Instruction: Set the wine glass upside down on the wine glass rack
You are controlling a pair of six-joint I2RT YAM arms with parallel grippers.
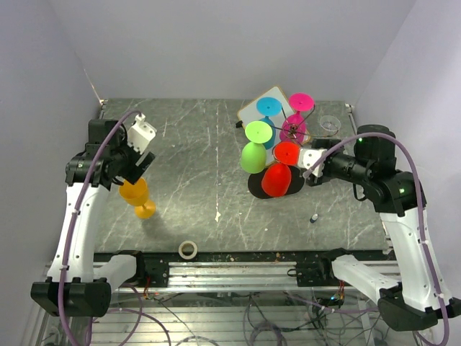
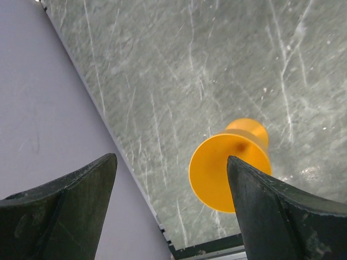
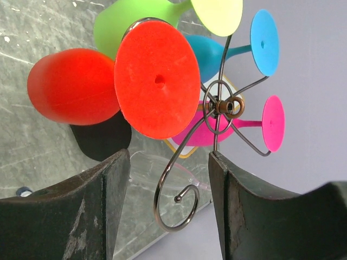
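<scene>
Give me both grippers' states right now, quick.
Left gripper: open, empty, above the orange wine glass.
Right gripper: open, empty; the red wine glass hangs on the wine glass rack.

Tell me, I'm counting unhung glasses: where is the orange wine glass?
Top view: the orange wine glass sits left on the table, just beneath the left gripper, far from the rack.

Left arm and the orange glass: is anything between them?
Nothing visible. The open left gripper hangs over the orange wine glass, with only bare table around it.
</scene>
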